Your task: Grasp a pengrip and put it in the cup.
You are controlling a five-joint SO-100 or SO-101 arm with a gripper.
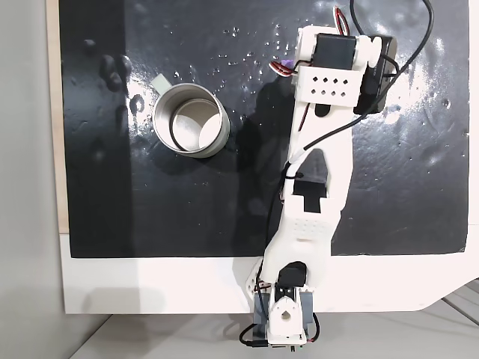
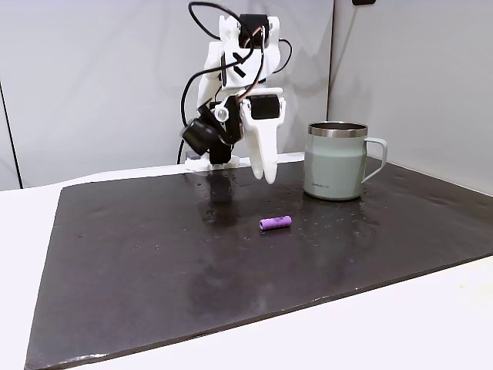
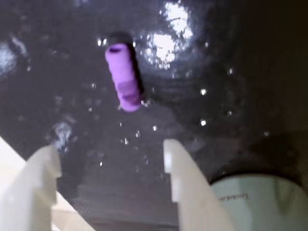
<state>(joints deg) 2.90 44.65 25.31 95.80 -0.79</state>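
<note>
- I am looking at 1 white arm on a dark, glossy mat (image 2: 154,262) that lies on a white table (image 2: 431,324), with 3 cameras on it.
- In a fixed view from the front, the pengrip (image 2: 276,223) is a small purple tube lying on its side on the mat, near the middle, with bare mat all around it.
- In the same view the cup (image 2: 336,162) stands upright on the mat, to the right of the pengrip and farther back, well apart from it. It is pale with a silver rim, and its handle points right.
- The gripper (image 2: 266,174) hangs above the mat, its tips pointing down, behind the pengrip and to the left of the cup. It touches neither.
- In the wrist view the pengrip (image 3: 123,76) lies in the upper left, its open end toward the top. The gripper (image 3: 113,161) shows as 2 white fingers (image 3: 180,168) at the bottom, spread apart with only bare mat between them.
- The cup (image 3: 255,202) shows in that view at the lower right, just beside the right finger.
- In a fixed view from above, the cup (image 1: 191,120) is at the left and looks empty inside. Only a sliver of the pengrip (image 1: 287,65) peeks out from under the arm (image 1: 318,179).
</note>
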